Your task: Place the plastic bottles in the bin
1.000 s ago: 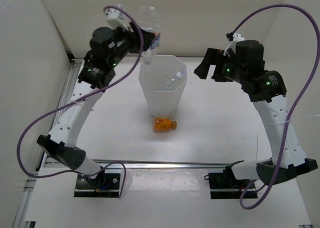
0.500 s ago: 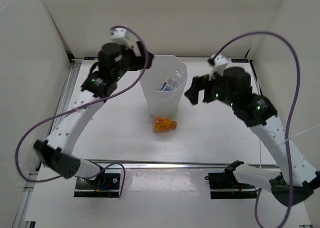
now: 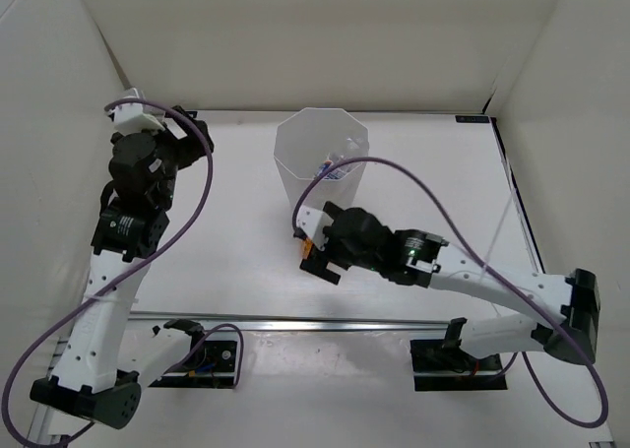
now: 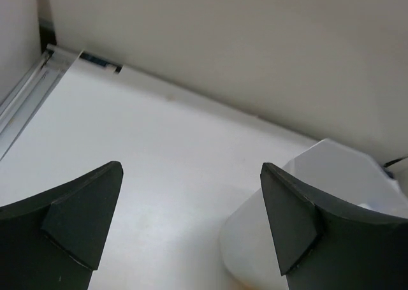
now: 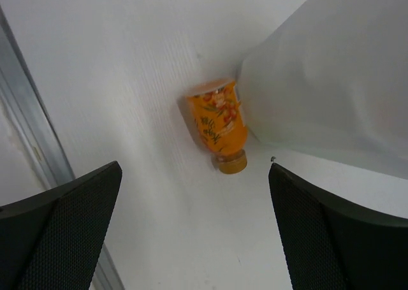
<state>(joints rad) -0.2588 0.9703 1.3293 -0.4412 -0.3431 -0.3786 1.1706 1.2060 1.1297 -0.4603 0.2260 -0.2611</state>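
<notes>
Progress: pretty far along, we reckon. Looking down into the bin (image 3: 295, 172) from the top view, we can make out a clear bottle with a blue label (image 3: 330, 169). The wall is too milky for us to count anything else in there.
Left to do: the orange bottle (image 5: 217, 127) is the only one we can spot outside the bin, so that looks like the last pickup. No other bottles show on the table (image 3: 443, 172).
Where it is: lying on the table just beside the foot of the bin. In the right wrist view it's at centre frame, with the bin wall filling the upper right. In the top view the right arm covers nearly all of it.
Orientation: on its side. In the right wrist view the long axis runs almost top to bottom, tilted a bit, with the cap at the lower end and the base at the upper.
Right gripper (image 5: 194, 175): spread wide and empty, hovering above the orange bottle, which sits between the two fingers in that view. Not touching.
Left gripper (image 4: 191, 201): also spread and empty, parked in the upper left of the top view, well apart from the bin.
</notes>
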